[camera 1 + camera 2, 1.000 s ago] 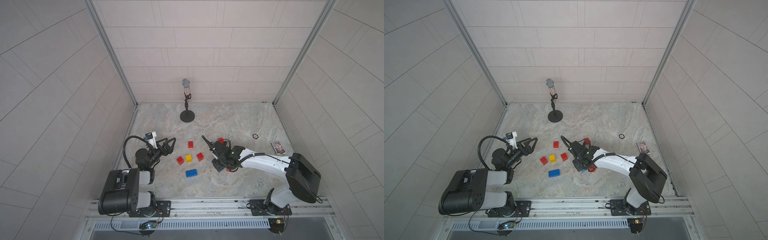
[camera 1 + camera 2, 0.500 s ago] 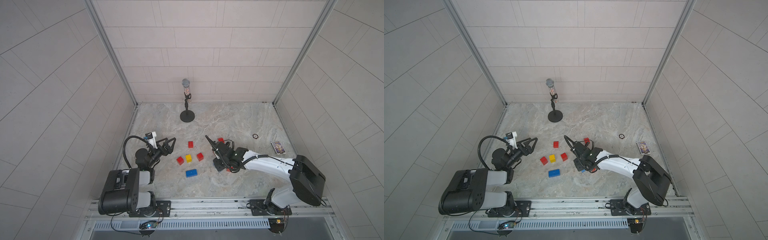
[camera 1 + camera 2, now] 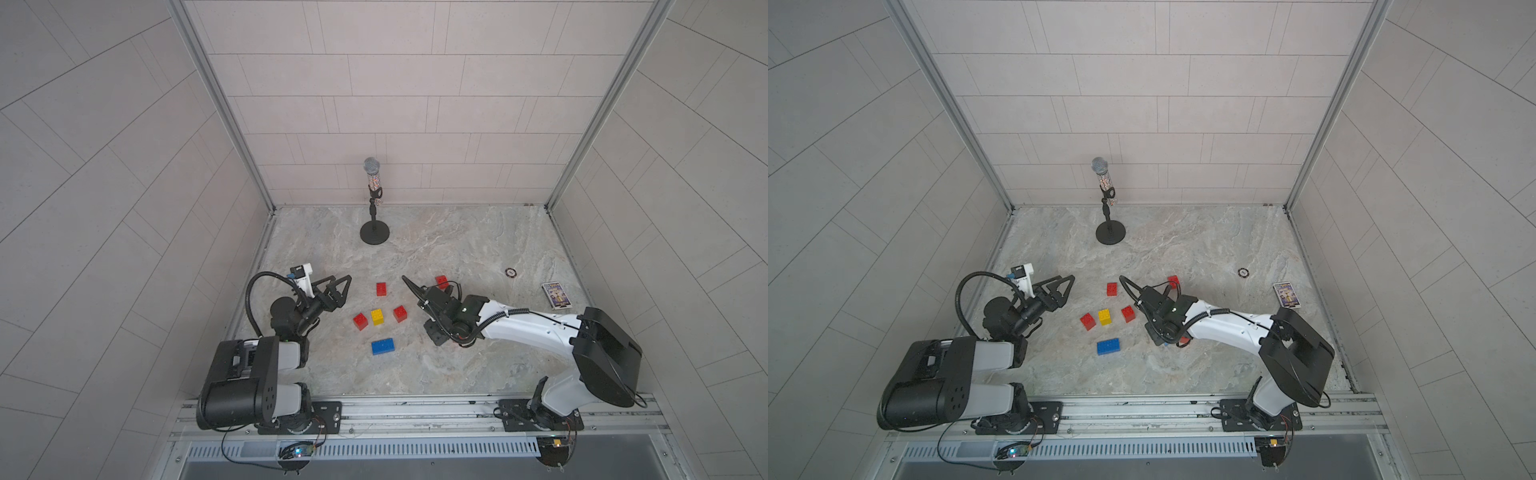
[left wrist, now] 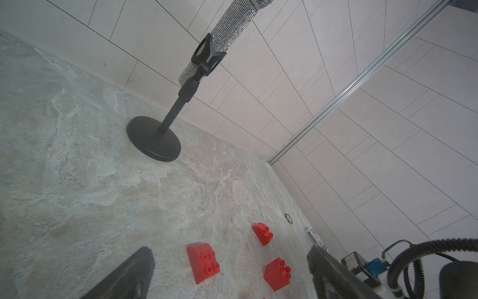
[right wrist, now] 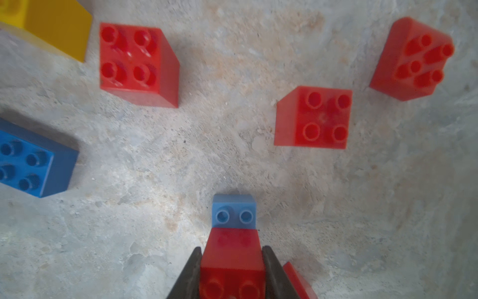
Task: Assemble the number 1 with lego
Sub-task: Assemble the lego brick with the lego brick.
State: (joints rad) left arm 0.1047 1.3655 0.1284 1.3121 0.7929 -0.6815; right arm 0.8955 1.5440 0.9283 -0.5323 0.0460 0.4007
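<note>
My right gripper [image 5: 231,259] is shut on a red lego brick [image 5: 232,246] that sits on top of a light blue brick [image 5: 234,211] on the floor. Another red piece [image 5: 297,279] lies just beside the fingers. In both top views this gripper [image 3: 438,336] [image 3: 1162,338] points down at the right of the loose bricks. Those are three red ones [image 3: 381,289] [image 3: 400,313] [image 3: 360,321], a yellow one [image 3: 377,316] and a dark blue one [image 3: 382,346]. A further red brick [image 3: 441,281] lies behind the right wrist. My left gripper [image 3: 343,289] [image 4: 230,264] hangs open and empty, left of the bricks.
A microphone on a round black stand [image 3: 375,232] is at the back of the marble floor. A small printed card box [image 3: 557,295] and a dark ring [image 3: 510,272] lie at the right. Tiled walls close in three sides, and the metal rail [image 3: 415,409] runs along the front.
The right arm has shifted only slightly while keeping its grip on the red brick. The left arm and the loose bricks have not moved.
</note>
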